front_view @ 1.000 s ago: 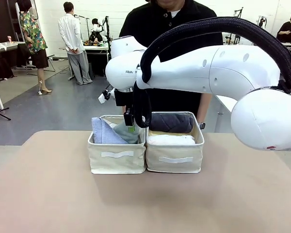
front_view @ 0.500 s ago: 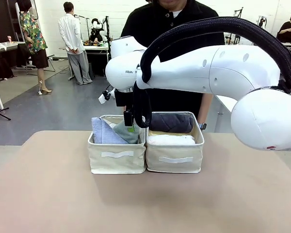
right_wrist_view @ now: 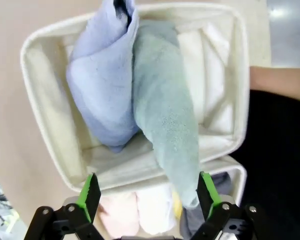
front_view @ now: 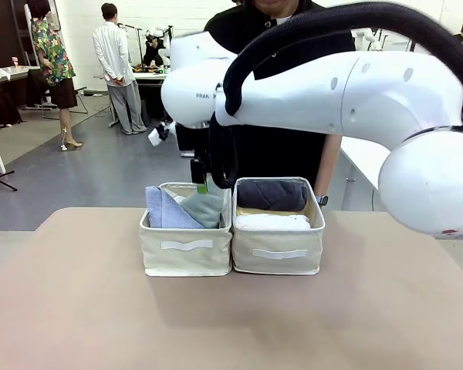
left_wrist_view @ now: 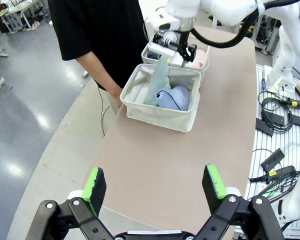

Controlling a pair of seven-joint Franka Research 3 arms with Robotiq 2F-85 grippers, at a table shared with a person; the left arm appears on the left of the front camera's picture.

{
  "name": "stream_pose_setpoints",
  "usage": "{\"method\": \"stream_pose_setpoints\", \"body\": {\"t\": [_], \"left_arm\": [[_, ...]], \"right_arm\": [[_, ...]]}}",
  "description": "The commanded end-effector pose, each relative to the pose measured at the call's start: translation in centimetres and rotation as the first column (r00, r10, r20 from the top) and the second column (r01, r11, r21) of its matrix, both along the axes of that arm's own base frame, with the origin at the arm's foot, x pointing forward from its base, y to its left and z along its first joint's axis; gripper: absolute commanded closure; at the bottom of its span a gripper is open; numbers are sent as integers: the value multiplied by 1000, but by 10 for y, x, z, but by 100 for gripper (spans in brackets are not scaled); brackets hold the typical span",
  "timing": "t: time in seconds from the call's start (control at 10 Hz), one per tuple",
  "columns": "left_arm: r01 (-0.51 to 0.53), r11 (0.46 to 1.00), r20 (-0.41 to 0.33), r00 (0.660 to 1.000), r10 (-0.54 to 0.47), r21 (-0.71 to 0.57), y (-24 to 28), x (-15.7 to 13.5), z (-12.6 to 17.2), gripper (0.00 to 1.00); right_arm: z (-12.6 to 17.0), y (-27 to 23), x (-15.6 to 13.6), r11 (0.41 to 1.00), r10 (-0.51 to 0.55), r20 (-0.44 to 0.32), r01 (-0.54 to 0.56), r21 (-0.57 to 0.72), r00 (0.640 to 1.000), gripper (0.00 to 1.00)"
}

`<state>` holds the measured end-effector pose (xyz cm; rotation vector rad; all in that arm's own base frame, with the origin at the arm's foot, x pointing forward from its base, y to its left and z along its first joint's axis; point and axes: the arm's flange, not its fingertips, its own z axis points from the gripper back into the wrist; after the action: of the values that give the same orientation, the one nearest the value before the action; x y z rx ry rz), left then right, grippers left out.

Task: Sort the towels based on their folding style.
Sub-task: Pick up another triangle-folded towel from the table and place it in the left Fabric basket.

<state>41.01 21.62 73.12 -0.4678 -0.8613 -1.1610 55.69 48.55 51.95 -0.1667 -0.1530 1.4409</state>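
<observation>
Two folded-cone towels stand in the left cream bin (front_view: 185, 250): a periwinkle blue one (front_view: 163, 210) and a pale mint one (front_view: 204, 206). The right bin (front_view: 278, 253) holds rolled towels: dark grey (front_view: 272, 194) at the back, a yellow sliver (front_view: 251, 210), white (front_view: 272, 222) in front. My right gripper (front_view: 203, 183) hangs open just above the mint cone, holding nothing. Its wrist view looks down on the mint towel (right_wrist_view: 165, 110) and blue towel (right_wrist_view: 102, 90) between open fingers (right_wrist_view: 88, 192); a pink roll (right_wrist_view: 117, 210) shows below. My left gripper (left_wrist_view: 155, 182) is open and far from the bins (left_wrist_view: 157, 112).
A person in black stands right behind the bins, with a forearm (right_wrist_view: 280, 82) beside the left bin and a wrist (front_view: 322, 199) by the right bin. The right arm (front_view: 332, 92) spans the space above the bins. Tan tabletop (front_view: 216, 324) lies bare in front.
My right gripper has opened and risen a little above the left bin. The mint cone it let go of stays leaning in that bin.
</observation>
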Motion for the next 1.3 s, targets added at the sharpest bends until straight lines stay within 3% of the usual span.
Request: {"method": "stream_pose_setpoints", "body": {"t": [0.0,0.4,0.5,0.7,0.9,1.0,1.2], "left_arm": [[-1,1000,3,1000,1,-4,-1,-2,0,0],[-1,1000,3,1000,1,-4,-1,-2,0,0],[-1,1000,3,1000,1,-4,-1,-2,0,0],[-1,1000,3,1000,1,-4,-1,-2,0,0],[-1,1000,3,1000,1,-4,-1,-2,0,0],[-1,1000,3,1000,1,-4,-1,-2,0,0],[-1,1000,3,1000,1,-4,-1,-2,0,0]], "right_arm": [[14,-1,-23,1000,-10,105,11,-3,994,0],[24,1,-37,999,-29,121,28,16,992,0],[35,-5,-47,997,-82,104,82,3,991,0],[74,-55,-100,978,-207,105,209,-3,973,0],[108,-146,-169,915,-402,138,394,82,905,0],[118,-199,-203,850,-517,127,490,196,847,0],[115,-255,-234,781,-600,72,565,264,796,0]]}}
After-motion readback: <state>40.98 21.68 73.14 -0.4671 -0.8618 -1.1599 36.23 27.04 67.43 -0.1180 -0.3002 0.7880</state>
